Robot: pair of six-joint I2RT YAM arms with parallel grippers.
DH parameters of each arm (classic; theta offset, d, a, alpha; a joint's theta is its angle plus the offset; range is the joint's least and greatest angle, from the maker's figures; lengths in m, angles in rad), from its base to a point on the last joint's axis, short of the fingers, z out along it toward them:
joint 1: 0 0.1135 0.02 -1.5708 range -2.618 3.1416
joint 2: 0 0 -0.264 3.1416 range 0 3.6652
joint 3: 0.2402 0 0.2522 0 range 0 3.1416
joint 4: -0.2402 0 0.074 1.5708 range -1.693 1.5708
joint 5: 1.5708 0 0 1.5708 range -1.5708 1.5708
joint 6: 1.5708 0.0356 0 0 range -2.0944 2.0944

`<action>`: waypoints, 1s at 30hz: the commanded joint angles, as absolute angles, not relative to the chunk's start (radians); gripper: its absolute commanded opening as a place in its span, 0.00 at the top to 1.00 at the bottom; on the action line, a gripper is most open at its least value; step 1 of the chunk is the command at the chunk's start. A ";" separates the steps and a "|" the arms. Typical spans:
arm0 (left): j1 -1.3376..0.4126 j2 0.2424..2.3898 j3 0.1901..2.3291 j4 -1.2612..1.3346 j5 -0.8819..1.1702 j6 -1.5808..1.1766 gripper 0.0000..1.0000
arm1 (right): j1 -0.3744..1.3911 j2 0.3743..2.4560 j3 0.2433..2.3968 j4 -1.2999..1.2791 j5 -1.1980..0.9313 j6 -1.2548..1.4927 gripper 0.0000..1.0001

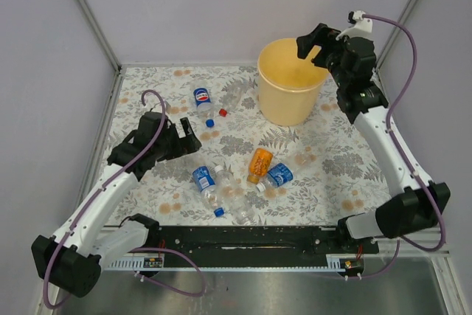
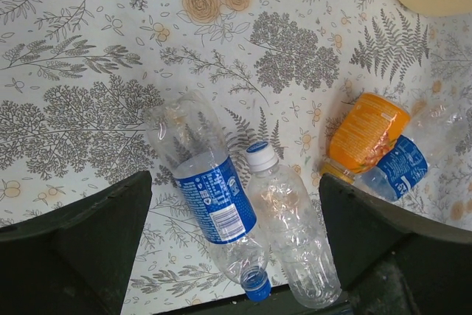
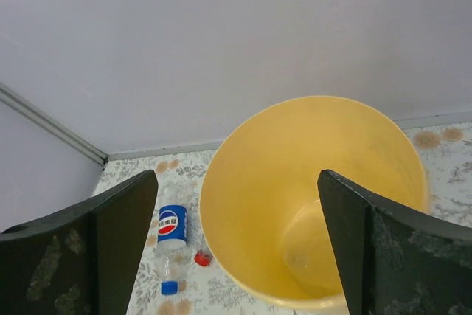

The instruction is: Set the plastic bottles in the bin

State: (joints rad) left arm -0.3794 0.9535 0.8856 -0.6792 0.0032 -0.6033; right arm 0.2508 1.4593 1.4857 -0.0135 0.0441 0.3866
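While the right gripper [image 3: 237,182] hangs above the bin [image 1: 284,101], it and the left gripper [image 2: 234,182] hold jaws wide, empty.

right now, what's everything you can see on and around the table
bin: one, pale yellow-orange, far right
blue-label bottles: three, clear; one far left of the bin, two near middle
orange bottle: one, near middle, against a blue-label one
clear bottles: two; one white cap, beside a blue-label one, one red cap, near the bin
red cap: one, on a clear bottle, by the far bottle
table: one, floral cover
left gripper: open, above the near bottles
right gripper: open, over the bin
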 commanded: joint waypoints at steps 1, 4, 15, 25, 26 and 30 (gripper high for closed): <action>-0.382 0.986 0.942 -0.661 -0.057 -0.591 0.01 | 0.270 1.251 1.402 -0.110 0.060 0.344 0.01; -0.382 1.020 0.943 -0.657 -0.058 -0.592 0.01 | 0.294 1.143 1.274 -0.193 0.040 0.342 0.01; -0.382 1.078 0.950 -0.650 -0.072 -0.634 0.01 | 0.552 0.847 0.899 -0.498 0.146 0.481 0.01; -0.382 0.951 0.850 -0.632 -0.124 -0.738 0.01 | 0.647 0.568 0.445 -0.522 0.140 0.843 0.00; -0.382 0.950 0.842 -0.634 -0.118 -0.741 0.01 | 0.646 0.551 0.413 -0.506 0.150 0.880 0.00; -0.382 0.936 0.822 -0.638 -0.130 -0.746 0.01 | 0.647 0.569 0.325 -0.367 0.163 0.972 0.01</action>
State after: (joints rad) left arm -0.3794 0.9531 0.8474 -0.6716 -0.1055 -0.7170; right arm 0.6395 0.5507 0.3714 -0.5198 0.1226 0.8146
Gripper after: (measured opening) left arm 0.988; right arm 0.993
